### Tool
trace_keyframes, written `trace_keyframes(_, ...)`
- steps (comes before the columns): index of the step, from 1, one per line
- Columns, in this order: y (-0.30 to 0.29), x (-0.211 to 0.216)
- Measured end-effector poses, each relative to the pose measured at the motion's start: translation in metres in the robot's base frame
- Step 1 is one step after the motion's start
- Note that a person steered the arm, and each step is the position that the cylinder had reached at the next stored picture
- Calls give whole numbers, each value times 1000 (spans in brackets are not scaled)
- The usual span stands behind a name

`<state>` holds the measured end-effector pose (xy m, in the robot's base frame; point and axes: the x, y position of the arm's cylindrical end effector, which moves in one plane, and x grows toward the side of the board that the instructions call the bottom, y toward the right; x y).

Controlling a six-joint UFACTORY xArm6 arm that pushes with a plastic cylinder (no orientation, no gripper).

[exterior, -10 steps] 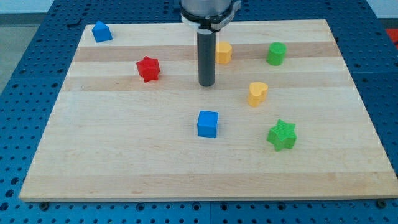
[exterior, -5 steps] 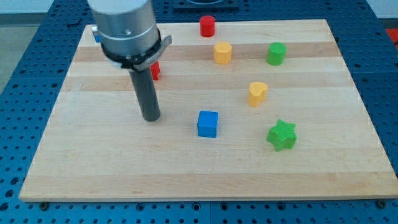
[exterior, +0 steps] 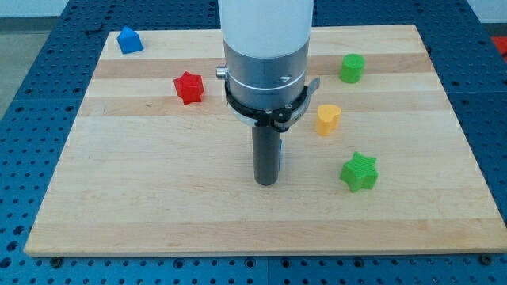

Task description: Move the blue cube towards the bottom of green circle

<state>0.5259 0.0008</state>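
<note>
My tip (exterior: 265,181) rests on the wooden board (exterior: 158,206) at the view's lower middle. The blue cube (exterior: 280,150) is almost wholly hidden behind the rod; only a thin blue sliver shows at the rod's right edge, just above the tip. The green circle (exterior: 352,68), a short green cylinder, stands at the view's upper right, well above and to the right of the cube.
A green star (exterior: 359,172) lies right of my tip. A yellow heart-like block (exterior: 328,119) sits up and right of it. A red star (exterior: 188,87) is at upper left, a blue house-shaped block (exterior: 128,39) at the top left corner. The arm's wide body hides the top middle.
My tip swung from above the cube to its left, then to just below it. The arm now covers the cube, the yellow block and the red cylinder at the top.
</note>
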Motion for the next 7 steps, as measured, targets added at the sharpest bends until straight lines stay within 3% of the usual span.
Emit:
trace_keyframes(4, 2, -121)
trace_keyframes(7, -2, -140)
